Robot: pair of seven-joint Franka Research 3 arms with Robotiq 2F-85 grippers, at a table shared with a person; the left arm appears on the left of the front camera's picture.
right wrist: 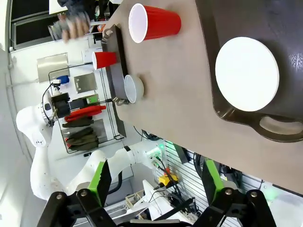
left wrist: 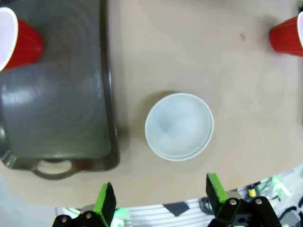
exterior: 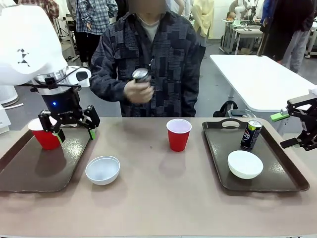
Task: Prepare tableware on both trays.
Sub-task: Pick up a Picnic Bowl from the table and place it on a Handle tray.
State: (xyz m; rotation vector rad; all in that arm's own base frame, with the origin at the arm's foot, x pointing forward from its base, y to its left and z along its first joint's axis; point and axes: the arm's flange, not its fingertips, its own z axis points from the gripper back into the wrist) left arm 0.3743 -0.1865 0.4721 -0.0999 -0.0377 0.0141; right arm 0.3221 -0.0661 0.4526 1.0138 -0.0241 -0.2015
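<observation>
Bright overhead light, soft shadows; glare on left tray (exterior: 29,168); person's hand (exterior: 139,92) motion-blurred; wrist views w/ fisheye bend.

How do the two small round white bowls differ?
Place: the left small round white bowl rests on the beige tabletop, beside the left dark brown tray; the right small round white bowl sits inside the right dark brown tray. Neighbours: the right one shares its tray with a slim dark drink can; the left one stands alone. Shared: same shape and colour.
</observation>
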